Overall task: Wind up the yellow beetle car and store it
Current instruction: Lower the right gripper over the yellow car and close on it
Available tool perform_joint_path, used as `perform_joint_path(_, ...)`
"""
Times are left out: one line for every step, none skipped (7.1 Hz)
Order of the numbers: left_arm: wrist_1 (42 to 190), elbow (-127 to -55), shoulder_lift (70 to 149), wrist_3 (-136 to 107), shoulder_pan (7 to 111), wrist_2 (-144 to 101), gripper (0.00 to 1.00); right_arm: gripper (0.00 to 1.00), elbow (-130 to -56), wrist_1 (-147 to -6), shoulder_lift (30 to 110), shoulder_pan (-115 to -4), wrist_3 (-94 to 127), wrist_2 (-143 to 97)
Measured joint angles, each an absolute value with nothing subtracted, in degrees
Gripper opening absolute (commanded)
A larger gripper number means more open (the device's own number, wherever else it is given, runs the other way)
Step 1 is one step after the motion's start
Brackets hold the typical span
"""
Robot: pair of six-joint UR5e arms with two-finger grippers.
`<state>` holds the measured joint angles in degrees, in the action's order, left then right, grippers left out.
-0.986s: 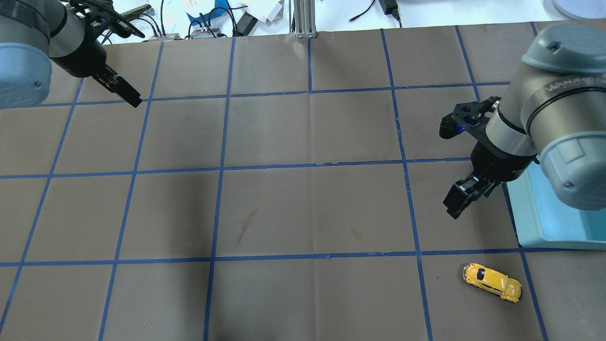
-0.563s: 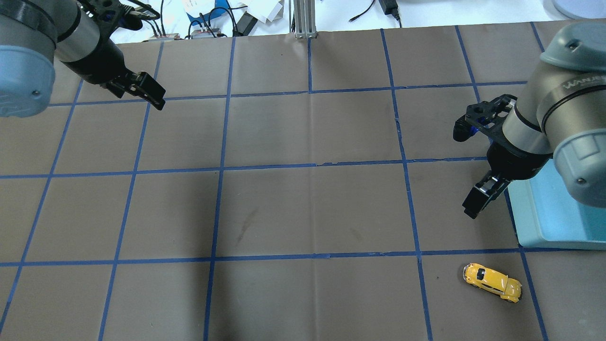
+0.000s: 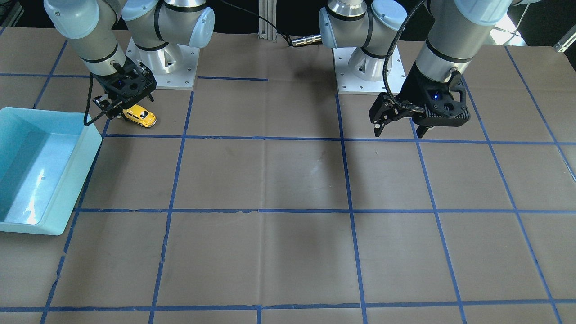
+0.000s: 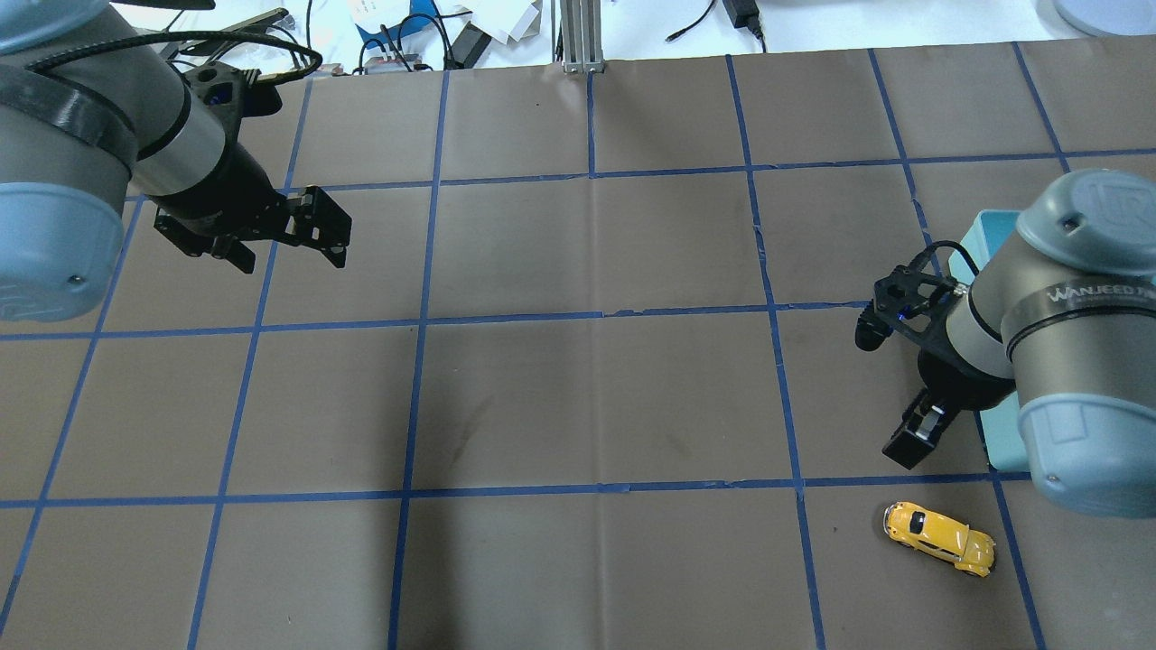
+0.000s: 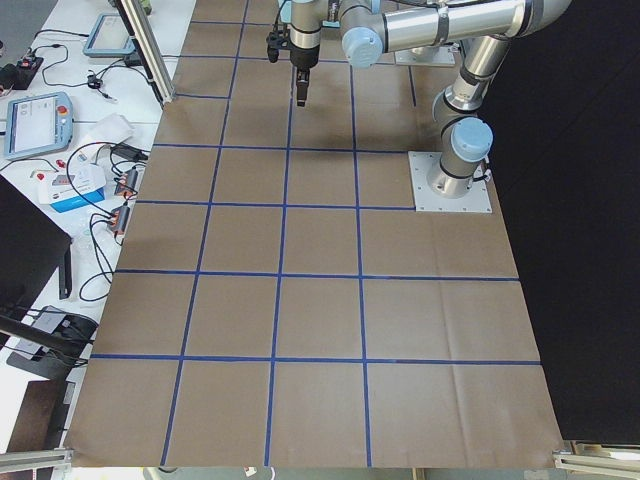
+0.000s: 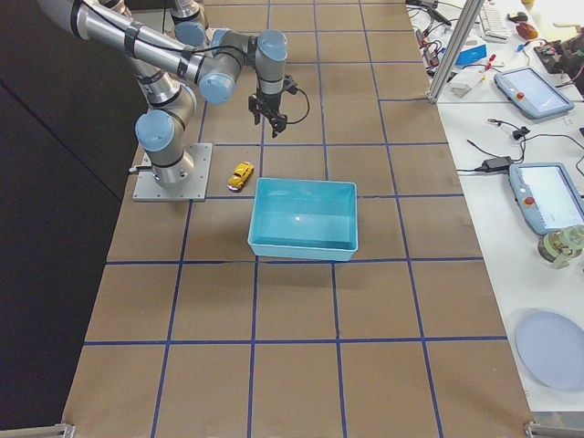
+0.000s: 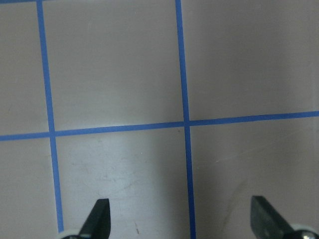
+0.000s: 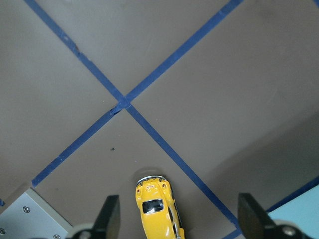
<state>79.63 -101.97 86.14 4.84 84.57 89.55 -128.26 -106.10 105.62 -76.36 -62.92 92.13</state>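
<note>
- On the brown papered table, marked into squares by blue tape, the yellow beetle car stands on its wheels toward 4 o'clock from the table's middle in the overhead view.
- The car's length runs roughly from 10 o'clock to 4 o'clock there, and it sits inside one taped square, touching nothing else.
- The right gripper hangs near the car, at about 11 o'clock from it, and is apart from it.
- The right wrist view shows this claw's fingers spread wide, with nothing between them but air. The car lies on the table beneath them, at 6 o'clock in that view.
- A light blue bin stands on the table at about 1 o'clock from the car in the overhead view. The right arm partly covers it there.
- The left gripper hovers well apart from the car, toward 10 o'clock from the table's middle.
- Its fingers are also spread wide, as the left wrist view shows, over bare paper and a crossing of tape lines.
</note>
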Motion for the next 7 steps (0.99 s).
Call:
perform_joint_path(82.3, -101.3, 85.7, 4.3, 84.7, 92.2, 1.0, 0.85, -131.1, -107.5, 105.9, -73.5, -66.9, 92.1)
perform_joint_path(83.7, -100.5, 85.8, 3.7, 84.7, 93.2, 1.0, 0.85, -133.7, -109.0, 106.0, -70.8, -70.2, 92.1)
perform_joint_path(84.4, -100.1, 85.7, 3.1, 84.6, 91.9, 1.0, 0.85, -135.5, -109.5, 106.1, -69.4, -72.8, 92.1)
perform_joint_path(84.7, -99.9, 85.5, 2.9, 84.3, 89.3, 1.0, 0.85, -136.8, -109.3, 106.2, -68.8, -74.6, 92.1)
perform_joint_path(84.7, -99.9, 85.4, 2.8, 84.1, 87.7, 1.0, 0.85, -138.2, -109.3, 106.3, -68.6, -76.3, 92.1)
perform_joint_path(84.7, -99.9, 85.4, 2.8, 84.0, 86.9, 1.0, 0.84, -139.5, -110.0, 106.6, -68.5, -77.3, 92.1)
perform_joint_path(84.7, -99.9, 85.4, 2.8, 83.9, 86.5, 1.0, 0.84, -140.4, -111.3, 107.5, -68.5, -78.0, 92.2)
